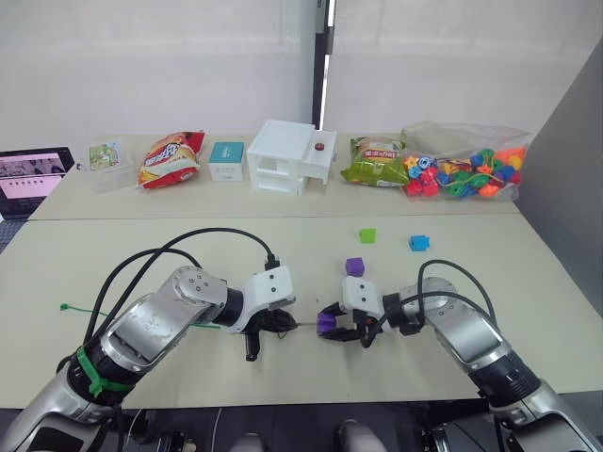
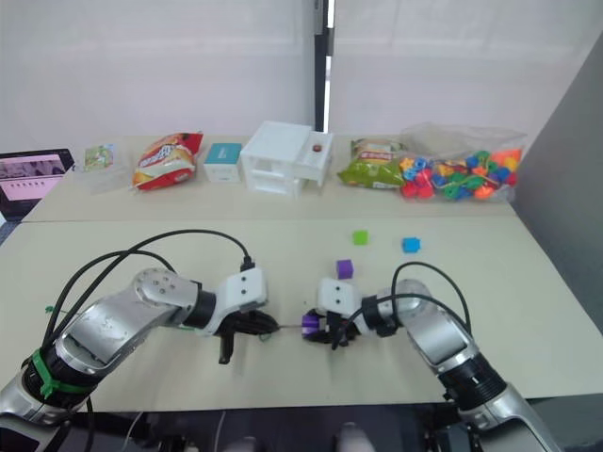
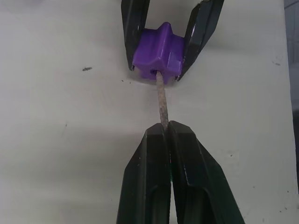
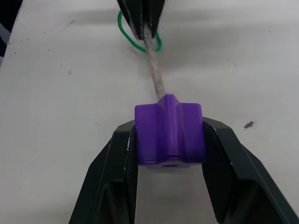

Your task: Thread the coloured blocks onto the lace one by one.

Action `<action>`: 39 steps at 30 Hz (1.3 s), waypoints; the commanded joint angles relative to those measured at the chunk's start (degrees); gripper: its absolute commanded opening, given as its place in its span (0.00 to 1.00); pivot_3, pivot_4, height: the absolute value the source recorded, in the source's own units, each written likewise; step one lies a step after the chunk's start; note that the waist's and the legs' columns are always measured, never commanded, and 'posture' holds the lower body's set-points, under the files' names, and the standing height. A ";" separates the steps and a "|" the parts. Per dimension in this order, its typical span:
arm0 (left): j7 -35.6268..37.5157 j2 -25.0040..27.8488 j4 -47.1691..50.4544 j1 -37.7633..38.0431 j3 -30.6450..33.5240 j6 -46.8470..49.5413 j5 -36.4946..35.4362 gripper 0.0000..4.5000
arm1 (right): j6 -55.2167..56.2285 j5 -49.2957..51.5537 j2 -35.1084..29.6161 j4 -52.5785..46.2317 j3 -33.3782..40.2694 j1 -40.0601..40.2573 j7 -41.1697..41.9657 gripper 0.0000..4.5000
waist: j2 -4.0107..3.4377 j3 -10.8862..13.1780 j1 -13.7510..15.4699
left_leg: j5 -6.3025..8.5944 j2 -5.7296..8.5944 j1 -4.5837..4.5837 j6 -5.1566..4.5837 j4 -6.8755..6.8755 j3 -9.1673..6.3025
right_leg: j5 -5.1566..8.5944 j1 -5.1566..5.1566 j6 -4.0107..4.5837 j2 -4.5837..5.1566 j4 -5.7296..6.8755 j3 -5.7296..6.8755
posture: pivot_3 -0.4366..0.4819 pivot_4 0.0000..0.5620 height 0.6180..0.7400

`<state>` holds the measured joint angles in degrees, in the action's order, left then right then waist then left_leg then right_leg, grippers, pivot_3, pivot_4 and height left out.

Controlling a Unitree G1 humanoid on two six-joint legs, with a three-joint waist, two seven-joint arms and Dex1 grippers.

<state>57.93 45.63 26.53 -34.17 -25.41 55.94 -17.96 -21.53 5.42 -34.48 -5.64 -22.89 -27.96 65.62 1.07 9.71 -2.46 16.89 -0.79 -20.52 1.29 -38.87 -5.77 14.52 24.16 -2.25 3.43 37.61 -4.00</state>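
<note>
My right gripper (image 4: pixel 169 129) is shut on a purple block (image 4: pixel 169 133), holding it just above the table near the front edge. My left gripper (image 3: pixel 164 127) is shut on the stiff tip of the green lace (image 3: pixel 161 100). The tip's end sits at the hole on the block's facing side. Nothing pokes out of the block's other hole. The lace (image 1: pixel 203 326) trails off to the left, ending in a knotted tail (image 1: pixel 71 308). Three loose blocks lie farther back on the table: purple (image 1: pixel 354 266), light green (image 1: pixel 367 235) and blue (image 1: pixel 419 243).
Along the far table stand a bag of mixed beads (image 1: pixel 466 169), a white box (image 1: pixel 287 155), two snack bags (image 1: pixel 170 158) (image 1: pixel 374 162), a teal box (image 1: pixel 226 160) and, beside it at the far left, a laptop (image 1: pixel 33 174). Black cables arch over both arms.
</note>
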 commanded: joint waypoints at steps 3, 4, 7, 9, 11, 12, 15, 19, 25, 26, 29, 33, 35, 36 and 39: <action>1.37 1.20 -0.55 -3.16 -2.89 0.86 1.12 0.00 | -0.26 -0.77 -0.35 -2.30 -0.66 0.27 0.19 0.30 | 0.00 0.00 -0.01 | 0.00 0.00 0.00 0.00 -0.01 0.00 | 0.00 -0.01 0.00 0.00 -0.01 0.00 | 0.48 0.27 1.00; 1.29 1.36 -0.80 -3.36 -3.43 0.53 1.60 0.00 | -0.27 -0.87 -0.33 -2.30 -0.70 0.34 0.15 0.30 | 0.00 0.00 -0.04 | 0.00 0.00 0.00 0.00 0.00 0.00 | 0.00 -0.01 0.00 0.00 -0.01 0.00 | 0.48 0.27 1.00; 0.31 0.24 -1.71 -3.70 -3.74 1.05 1.82 0.00 | -0.36 -0.97 -0.29 -2.33 -0.66 0.50 0.07 0.30 | 0.00 0.00 -0.01 | 0.00 0.00 0.01 0.00 0.00 0.00 | 0.00 -0.01 0.00 -0.01 0.00 0.00 | 0.48 0.27 1.00; -0.59 -0.77 -2.73 -4.01 -4.61 -0.08 3.07 0.00 | -0.83 -0.52 -0.50 -3.12 -0.63 0.79 0.50 0.30 | 0.00 0.00 0.00 | 0.00 0.00 0.01 0.00 -0.01 0.00 | 0.00 -0.02 0.00 -0.01 0.00 0.00 | 0.48 0.27 1.00; -1.48 -2.12 -3.55 -4.02 -4.42 -0.47 3.44 0.00 | -1.39 0.30 -0.68 -3.93 -0.50 1.02 1.17 0.30 | 0.00 0.00 0.02 | 0.00 0.00 0.00 0.00 -0.01 0.00 | 0.00 -0.02 0.00 0.00 0.00 0.00 | 0.48 0.27 1.00; -1.75 -2.78 -3.74 -4.00 -4.04 -0.58 3.26 0.00 | -1.54 0.40 -0.68 -4.02 -0.43 1.01 1.25 0.30 | 0.00 0.00 0.02 | 0.00 0.00 -0.01 0.00 -0.01 0.00 | 0.00 -0.01 0.00 -0.01 0.00 0.00 | 0.48 0.27 1.00; -2.33 -4.05 -3.70 -3.51 -3.07 -0.62 2.57 0.00 | -1.88 0.39 -0.77 -4.01 -0.28 1.14 1.33 0.30 | 0.00 0.00 0.03 | 0.00 0.01 0.00 0.00 -0.02 0.00 | 0.00 -0.02 0.00 0.00 0.00 0.00 | 0.48 0.27 1.00; -2.36 -4.25 -3.11 -2.10 -2.62 -1.36 1.97 0.00 | -1.84 0.46 -0.78 -3.49 -0.02 1.26 1.05 0.30 | 0.00 0.00 0.02 | 0.00 0.00 0.01 0.00 -0.02 0.00 | 0.00 -0.03 0.00 0.00 0.01 0.00 | 0.48 0.27 1.00; -3.61 -5.99 -3.60 -1.55 -2.35 -1.90 2.19 0.00 | -2.89 1.04 -1.09 -4.52 0.01 1.46 1.43 0.30 | 0.00 0.00 0.40 | 0.00 0.02 0.00 0.00 -0.06 0.00 | 0.00 -0.05 0.00 0.03 0.00 0.00 | 0.48 0.27 1.00; -3.64 -6.08 -3.48 -1.59 -2.30 -1.92 2.17 0.00 | -2.96 1.00 -1.28 -4.69 -0.09 1.58 1.57 0.30 | 0.00 0.00 0.39 | 0.00 0.02 0.00 0.00 -0.06 0.00 | 0.00 -0.05 0.00 0.03 0.00 0.00 | 0.48 0.27 1.00; -3.65 -6.17 -2.74 -1.68 -1.99 -1.59 1.86 0.00 | -3.14 0.89 -1.88 -4.99 -0.27 2.03 1.82 0.30 | 0.00 0.00 0.36 | 0.00 0.02 0.00 0.00 -0.06 0.00 | 0.00 -0.04 0.00 0.02 0.01 0.00 | 0.48 0.27 1.00; -3.06 -5.57 -2.33 -1.82 -1.24 -1.58 1.32 0.00 | -3.11 0.74 -2.40 -4.94 -0.37 2.31 1.92 0.30 | 0.00 0.00 0.27 | 0.00 0.02 0.00 0.00 -0.06 0.00 | 0.00 -0.04 0.00 0.02 0.01 -0.01 | 0.48 0.27 1.00; -3.02 -5.65 -2.40 -1.74 -1.25 -1.64 1.23 0.00 | -3.48 1.09 -2.33 -5.15 -0.22 2.19 1.83 0.30 | 0.00 0.00 0.20 | 0.00 0.02 0.01 0.00 -0.05 0.00 | 0.00 -0.04 0.00 0.02 0.01 -0.01 | 0.48 0.27 1.00; -3.11 -5.82 -2.59 -1.62 -1.47 -1.86 1.38 0.00 | -3.57 1.22 -2.18 -5.24 -0.12 2.08 1.70 0.30 | 0.00 0.00 0.19 | 0.00 0.02 0.01 0.00 -0.05 0.00 | 0.00 -0.04 0.00 0.02 0.01 -0.01 | 0.48 0.27 1.00; -3.41 -6.89 -3.06 -1.39 -2.23 -2.40 1.61 0.00 | -4.44 1.79 -1.68 -5.97 0.06 2.01 1.42 0.30 | 0.00 0.00 0.22 | 0.00 0.02 0.01 0.00 -0.05 0.00 | 0.00 -0.04 0.00 0.02 0.01 -0.01 | 0.48 0.27 1.00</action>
<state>54.74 39.76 21.81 -35.18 -28.92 55.33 -15.91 -25.36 5.85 -36.63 -9.69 -22.21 -26.31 66.30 1.07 9.71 -2.23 16.89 -0.77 -20.52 1.29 -38.93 -5.77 14.52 24.12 -2.25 3.45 37.62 -4.00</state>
